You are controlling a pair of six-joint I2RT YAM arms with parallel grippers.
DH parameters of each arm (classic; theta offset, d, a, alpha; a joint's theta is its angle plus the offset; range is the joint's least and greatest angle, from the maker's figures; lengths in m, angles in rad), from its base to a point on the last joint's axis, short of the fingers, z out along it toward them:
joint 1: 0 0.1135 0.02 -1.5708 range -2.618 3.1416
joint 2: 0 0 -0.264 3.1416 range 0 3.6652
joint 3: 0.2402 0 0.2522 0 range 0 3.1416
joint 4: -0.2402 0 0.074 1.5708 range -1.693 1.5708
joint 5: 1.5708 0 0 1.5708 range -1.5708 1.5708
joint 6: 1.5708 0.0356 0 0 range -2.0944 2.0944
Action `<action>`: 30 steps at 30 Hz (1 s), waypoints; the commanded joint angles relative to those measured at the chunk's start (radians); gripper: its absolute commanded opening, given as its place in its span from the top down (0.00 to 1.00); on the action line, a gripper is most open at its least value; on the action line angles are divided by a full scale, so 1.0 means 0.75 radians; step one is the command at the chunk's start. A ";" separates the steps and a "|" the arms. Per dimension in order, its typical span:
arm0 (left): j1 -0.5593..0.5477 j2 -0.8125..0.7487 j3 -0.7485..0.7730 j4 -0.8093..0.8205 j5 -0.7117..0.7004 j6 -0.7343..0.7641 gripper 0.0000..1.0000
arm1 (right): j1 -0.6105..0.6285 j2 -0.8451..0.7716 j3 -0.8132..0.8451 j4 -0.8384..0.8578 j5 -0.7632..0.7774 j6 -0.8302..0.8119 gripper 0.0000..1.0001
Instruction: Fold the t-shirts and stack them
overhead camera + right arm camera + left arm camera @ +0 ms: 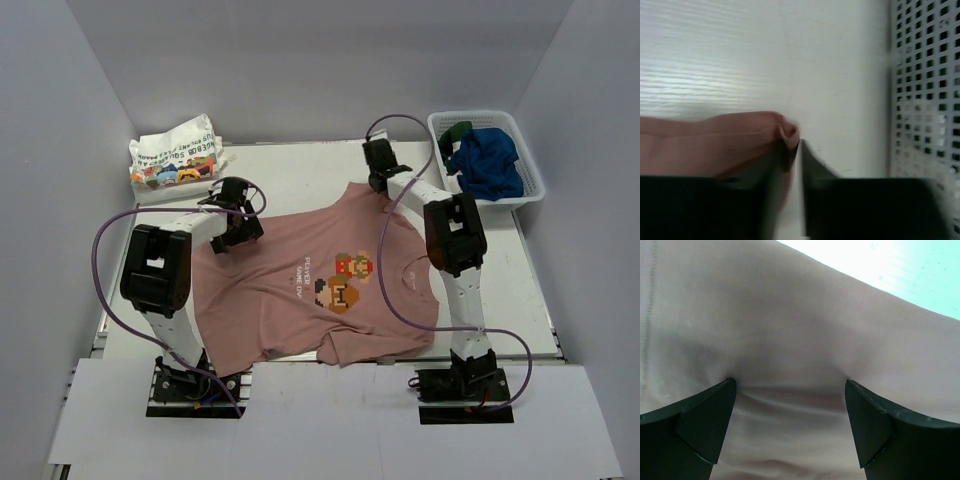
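The dusty pink t-shirt (280,310) with a pixel game-character print lies spread face up across the table. My left gripper (240,215) is open, its fingertips resting on the shirt's back left corner near the hem, and pink cloth (790,315) fills the left wrist view between the fingers (705,415). My right gripper (378,178) is at the shirt's far right sleeve. Its jaws are nearly together, pinching a bunched fold of pink cloth (715,140) at the tips (799,142). A folded white tee with colourful print (175,160) lies at the back left.
A white mesh basket (487,116) stands at the back right, holding a navy tee (490,165) and a dark green one (458,130). Its wall (925,100) shows just right of my right gripper. White table (300,170) shows behind the shirt.
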 commanded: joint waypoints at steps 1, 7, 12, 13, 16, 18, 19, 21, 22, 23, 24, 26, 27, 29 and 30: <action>-0.009 0.025 0.055 -0.035 -0.025 0.056 0.00 | -0.088 -0.038 0.074 0.079 -0.015 -0.026 0.60; -0.009 -0.018 0.121 0.020 0.074 0.124 0.00 | -0.088 -0.191 0.005 -0.021 -0.285 -0.026 0.10; -0.009 -0.079 0.135 -0.018 0.078 0.124 0.00 | -0.074 -0.429 -0.273 -0.036 -0.636 0.109 0.10; -0.009 -0.094 0.135 -0.018 0.064 0.124 0.00 | -0.076 -0.483 -0.310 -0.030 -0.671 0.109 0.10; -0.009 -0.165 0.070 -0.018 0.049 0.112 0.00 | -0.060 -0.582 -0.449 -0.034 -0.819 0.172 0.10; 0.009 -0.206 0.013 -0.031 0.049 0.095 0.00 | -0.050 -0.635 -0.539 -0.030 -0.933 0.274 0.10; 0.009 -0.206 -0.006 -0.031 0.049 0.077 0.00 | -0.043 -0.648 -0.601 -0.021 -0.948 0.305 0.10; 0.009 -0.223 -0.037 -0.061 0.000 0.063 0.00 | -0.027 -0.698 -0.715 -0.021 -0.964 0.348 0.10; 0.009 -0.223 -0.057 -0.061 0.000 0.042 0.00 | -0.019 -0.713 -0.744 -0.015 -0.964 0.354 0.10; 0.009 -0.235 -0.082 -0.080 0.000 0.042 0.00 | -0.019 -0.729 -0.769 -0.023 -0.936 0.368 0.10; 0.009 -0.235 -0.096 -0.080 0.000 0.024 0.00 | -0.007 -0.764 -0.848 -0.032 -0.905 0.399 0.10; 0.009 -0.235 -0.123 -0.080 -0.016 0.007 0.00 | -0.005 -0.805 -0.908 -0.038 -0.848 0.438 0.10; 0.009 -0.221 -0.139 -0.094 -0.035 -0.005 0.00 | -0.005 -0.823 -0.991 -0.036 -0.805 0.485 0.10; 0.009 -0.196 -0.139 -0.094 -0.047 -0.005 0.00 | -0.009 -0.844 -1.037 -0.003 -0.758 0.501 0.10; 0.009 -0.149 -0.139 -0.094 -0.059 -0.005 0.00 | -0.007 -0.848 -1.087 0.003 -0.733 0.526 0.10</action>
